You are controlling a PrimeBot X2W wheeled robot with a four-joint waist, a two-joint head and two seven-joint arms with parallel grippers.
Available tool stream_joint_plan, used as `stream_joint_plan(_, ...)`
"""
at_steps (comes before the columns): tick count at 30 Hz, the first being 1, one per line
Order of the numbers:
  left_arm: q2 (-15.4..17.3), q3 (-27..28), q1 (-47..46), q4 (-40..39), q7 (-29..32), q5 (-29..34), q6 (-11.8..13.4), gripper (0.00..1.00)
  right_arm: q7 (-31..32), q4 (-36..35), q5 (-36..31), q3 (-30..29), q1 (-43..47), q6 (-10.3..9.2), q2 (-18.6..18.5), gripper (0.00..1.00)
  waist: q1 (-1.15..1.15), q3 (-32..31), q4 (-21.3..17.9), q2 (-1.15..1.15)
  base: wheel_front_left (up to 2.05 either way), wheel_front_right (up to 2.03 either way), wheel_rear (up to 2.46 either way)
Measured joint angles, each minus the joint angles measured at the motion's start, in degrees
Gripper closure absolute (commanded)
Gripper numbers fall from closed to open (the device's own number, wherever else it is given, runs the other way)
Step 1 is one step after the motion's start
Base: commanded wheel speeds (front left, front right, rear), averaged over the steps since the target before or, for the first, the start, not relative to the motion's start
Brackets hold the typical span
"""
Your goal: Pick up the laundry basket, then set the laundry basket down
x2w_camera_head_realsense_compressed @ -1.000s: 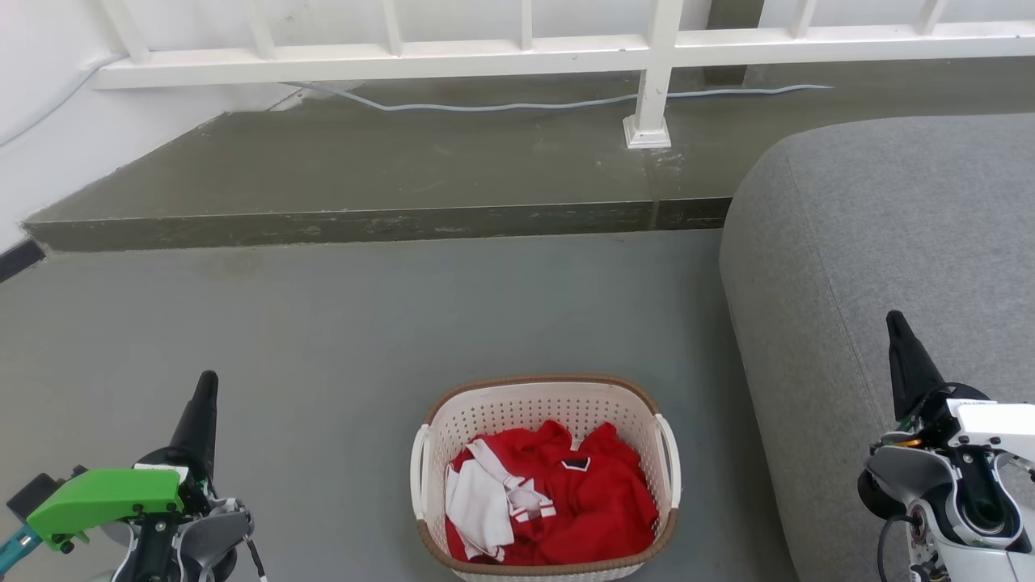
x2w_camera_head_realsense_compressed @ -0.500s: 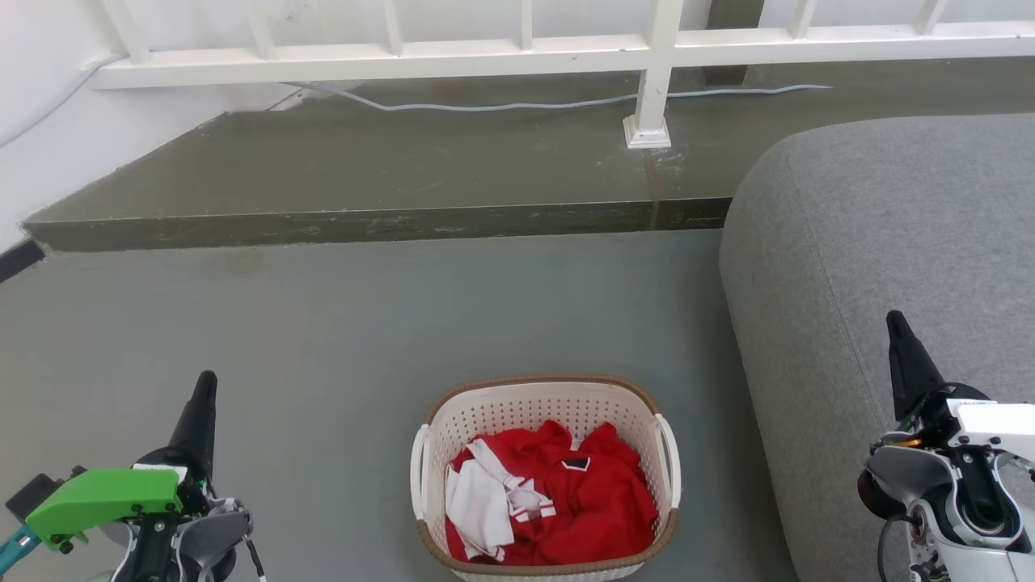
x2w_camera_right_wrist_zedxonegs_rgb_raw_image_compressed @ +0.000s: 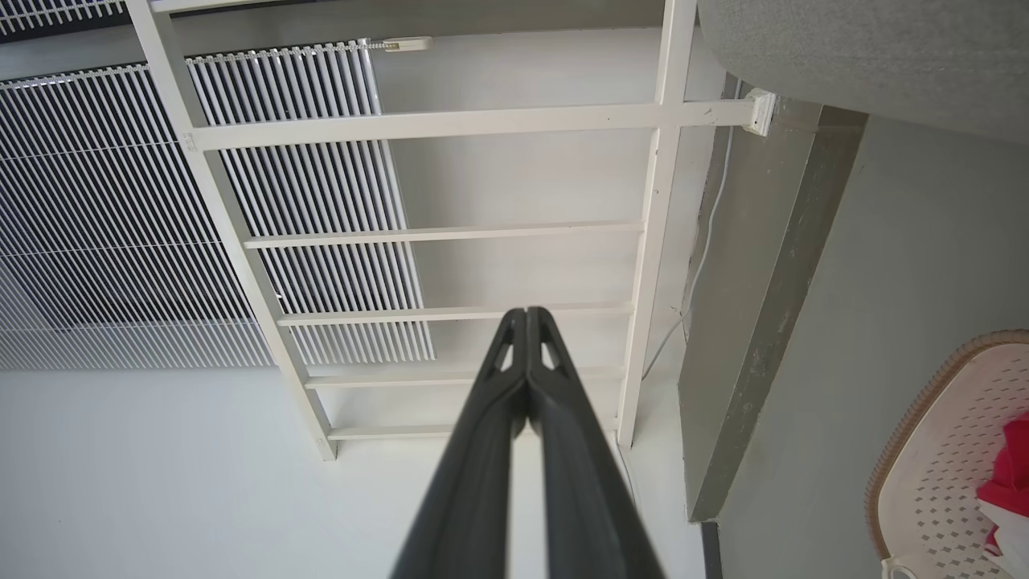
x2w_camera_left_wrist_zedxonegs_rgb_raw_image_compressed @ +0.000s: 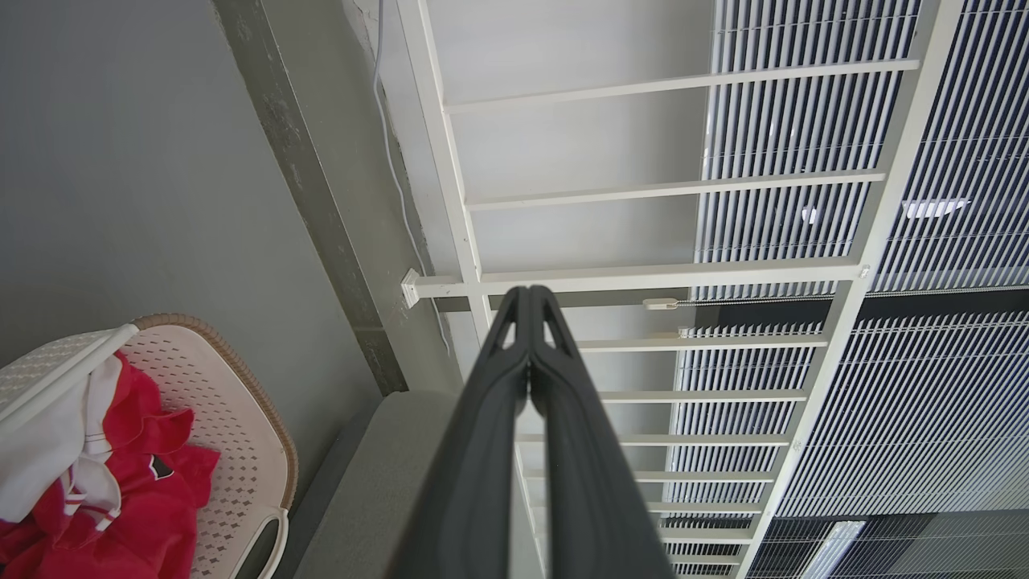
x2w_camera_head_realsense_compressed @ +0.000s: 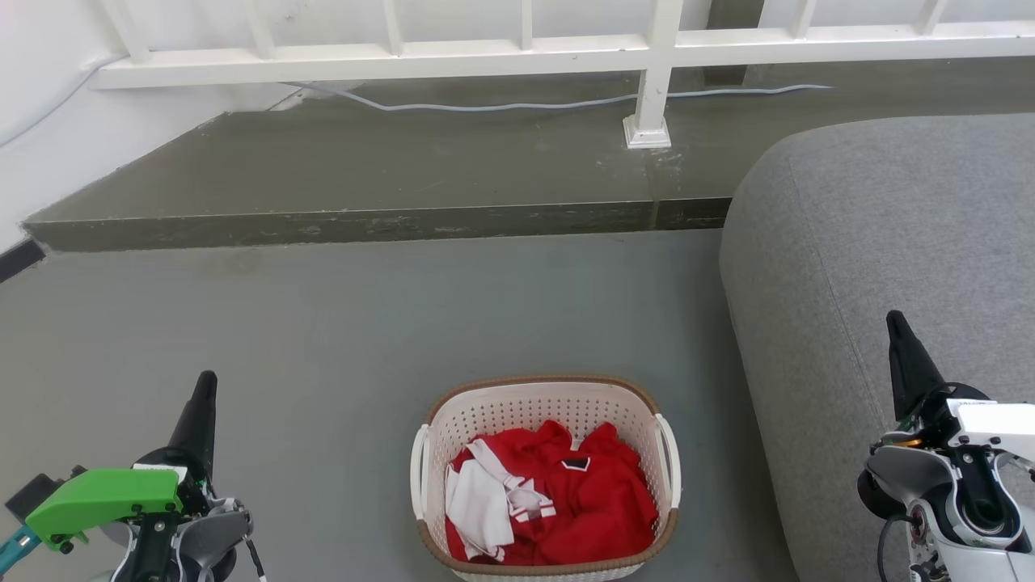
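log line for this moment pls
phase: pre-grasp | cream perforated plastic laundry basket: on grey floor, untouched | left gripper: shut, empty | right gripper: shut, empty

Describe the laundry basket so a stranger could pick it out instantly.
Find the big grey sofa on the right; on the grey floor just left of it stands the laundry basket. It is cream perforated plastic with a brown woven-look rim, white side handles and red-and-white clothes inside.

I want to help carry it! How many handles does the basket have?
2. One white handle on the laundry basket's left side, the other on its right; both fully visible.
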Motion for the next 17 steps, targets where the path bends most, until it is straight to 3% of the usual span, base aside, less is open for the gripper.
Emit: stream_joint_plan(17,-0.05,0.05,0.00,-0.01,0.00,0.00,0.00,1.00,0.00,-0.01,0.00,0.00,0.00,0.00,0.00,1.00,0.00,0.00,0.00,0.00,0.00,0.00,0.00)
